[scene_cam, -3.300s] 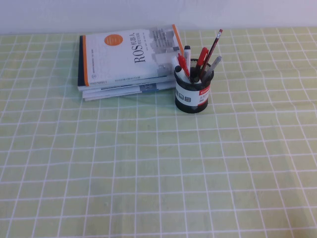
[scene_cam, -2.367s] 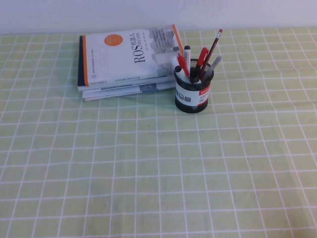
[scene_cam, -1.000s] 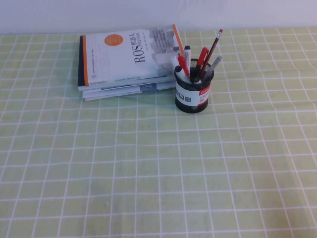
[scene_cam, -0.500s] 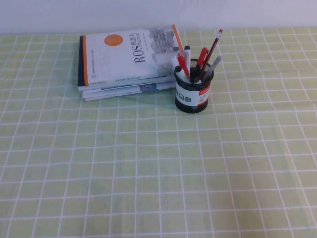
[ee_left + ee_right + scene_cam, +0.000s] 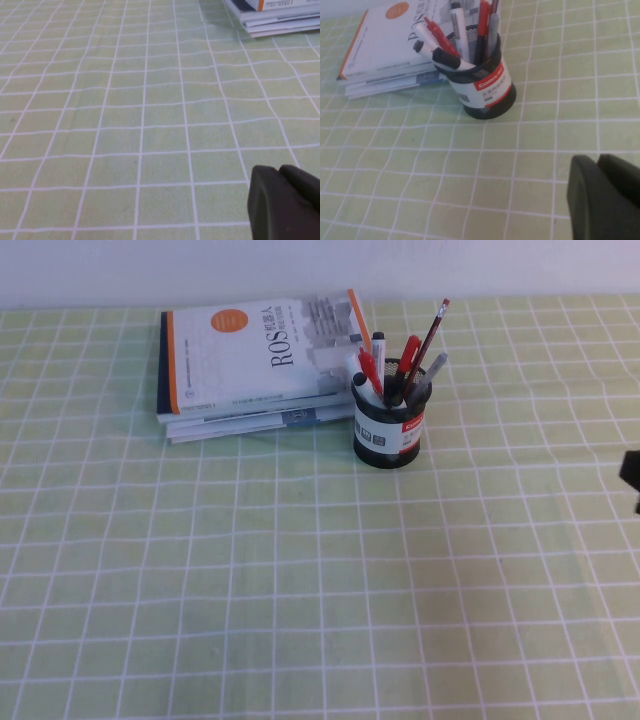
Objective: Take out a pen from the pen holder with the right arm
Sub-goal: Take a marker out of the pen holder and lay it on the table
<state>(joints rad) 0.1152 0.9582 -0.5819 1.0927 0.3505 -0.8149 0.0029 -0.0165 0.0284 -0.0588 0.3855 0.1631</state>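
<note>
Several pens [image 5: 398,368] stand in the holder [image 5: 387,430] just beside the books [image 5: 255,360], while we find the right gripper [image 5: 597,167] closed and empty, near the table's right edge, and the left gripper [image 5: 279,175] closed, empty, above the cloth [image 5: 125,100].

Desk-like study or office setting on a covered table.
A stack of books [image 5: 255,360] is seen in the upper middle of the high view, with a mesh pen holder [image 5: 387,435] filled with pens [image 5: 409,353] just beside it. A green checked cloth [image 5: 300,590] is spread below a plain white wall [image 5: 300,265].
</note>
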